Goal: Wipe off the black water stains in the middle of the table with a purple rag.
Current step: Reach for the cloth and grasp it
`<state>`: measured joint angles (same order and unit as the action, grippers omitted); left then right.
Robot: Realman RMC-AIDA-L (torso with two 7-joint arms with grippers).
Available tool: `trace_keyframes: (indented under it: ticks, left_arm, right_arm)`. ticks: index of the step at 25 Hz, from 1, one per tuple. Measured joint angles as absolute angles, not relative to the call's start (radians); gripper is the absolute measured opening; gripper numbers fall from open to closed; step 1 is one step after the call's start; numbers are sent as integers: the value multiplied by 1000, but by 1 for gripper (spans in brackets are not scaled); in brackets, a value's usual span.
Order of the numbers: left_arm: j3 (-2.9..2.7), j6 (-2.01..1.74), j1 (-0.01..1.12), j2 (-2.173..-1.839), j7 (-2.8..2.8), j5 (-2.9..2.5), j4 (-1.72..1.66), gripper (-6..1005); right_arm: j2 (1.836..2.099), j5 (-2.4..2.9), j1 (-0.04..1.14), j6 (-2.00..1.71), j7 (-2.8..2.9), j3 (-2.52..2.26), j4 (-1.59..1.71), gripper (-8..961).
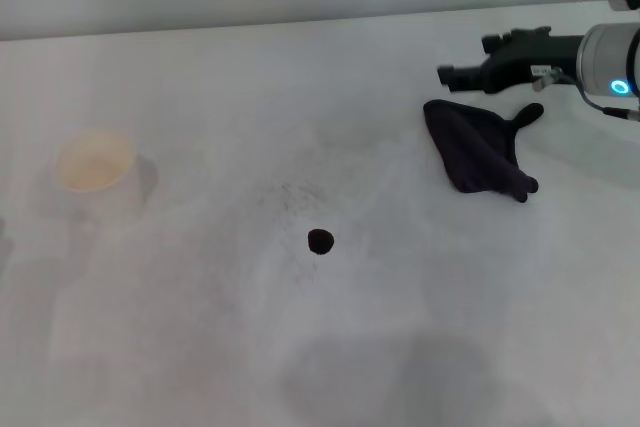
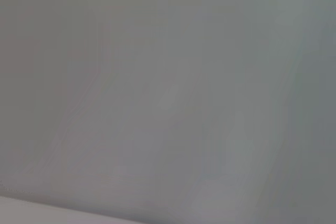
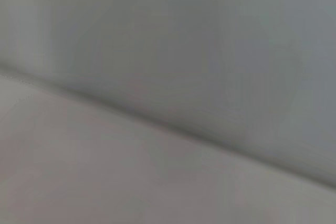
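Observation:
The black water stain (image 1: 320, 241) is a small round blot near the middle of the white table (image 1: 200, 327). The purple rag (image 1: 478, 149) lies crumpled on the table to the right of and beyond the stain, its loop tab (image 1: 528, 115) pointing right. My right gripper (image 1: 463, 59) hovers just beyond the rag, pointing left. Its fingers look apart and hold nothing. The left gripper is out of view. Both wrist views show only blank grey surfaces.
A pale cream cup (image 1: 95, 163) stands on the table at the left. The table's far edge (image 1: 250, 25) meets a grey wall. Faint grey speckles (image 1: 290, 192) lie just beyond the stain.

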<state>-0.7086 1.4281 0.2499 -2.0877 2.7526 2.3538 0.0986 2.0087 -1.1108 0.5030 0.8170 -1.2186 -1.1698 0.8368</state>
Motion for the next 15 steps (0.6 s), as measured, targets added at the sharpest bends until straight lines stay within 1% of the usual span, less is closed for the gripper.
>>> trace_keyframes:
  ticks: [4,15]
  left_arm:
    - [-709,1425,259,-2088,2748,2374,98,890]
    - [-709,1381,285,-2086,2745,2395,98,890]
  right_arm:
    - [2013,-830,506,876,-960,-1255,959,798]
    - [2013,-716,495,975,-912,-1307,997,795]
